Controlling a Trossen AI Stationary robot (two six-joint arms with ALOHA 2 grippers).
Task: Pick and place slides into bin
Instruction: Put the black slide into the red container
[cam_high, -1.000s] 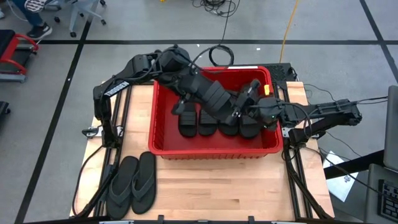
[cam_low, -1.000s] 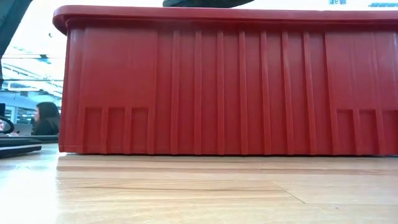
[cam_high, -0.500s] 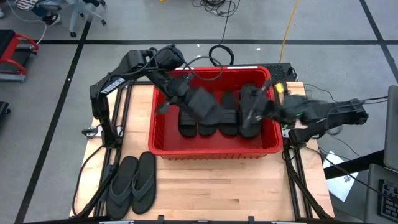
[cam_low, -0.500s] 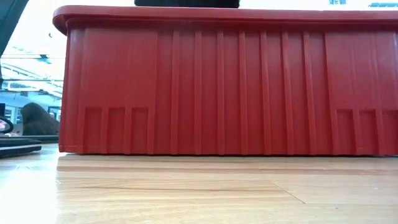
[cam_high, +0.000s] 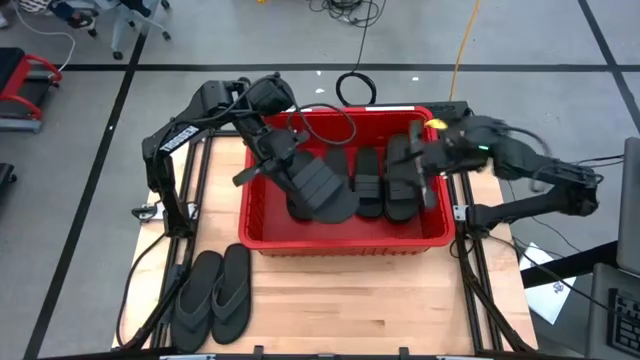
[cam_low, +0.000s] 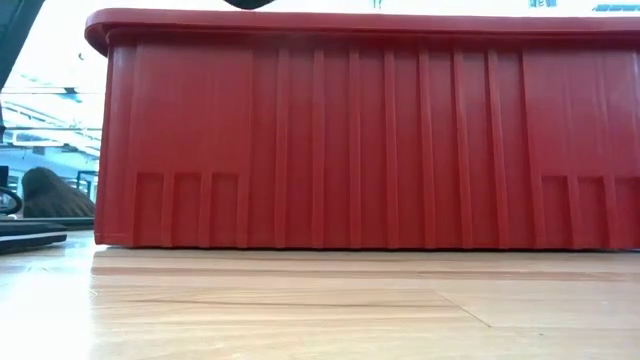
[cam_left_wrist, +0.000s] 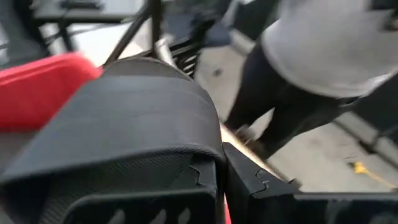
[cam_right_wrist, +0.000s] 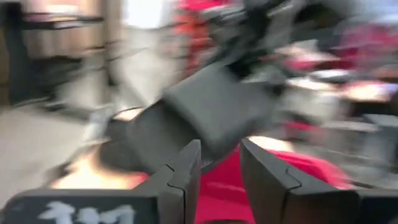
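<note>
clamping a matte black ribbed-strap rubber slide (cam_high: 318, 185), left gripper (cam_high: 278, 158) over the slotted red plastic bin (cam_high: 345, 238); right gripper (cam_high: 428, 158) fingers apart, empty, at far-right rim.

My left arm reaches in from its corner mount, elbow high, wrist angled down and inward. The left gripper (cam_high: 283, 163) has its dark fingers (cam_left_wrist: 205, 186) clamped together on the wide ribbed strap of a matte black rubber slide (cam_high: 318, 187), which hangs tilted just beyond the fingertips. My right arm stretches across from the opposite side, forearm nearly level, wrist turned toward the left one. The right gripper (cam_high: 425, 165) has its fingers (cam_right_wrist: 186, 171) parted, a narrow gap between them, with nothing held.
</note>
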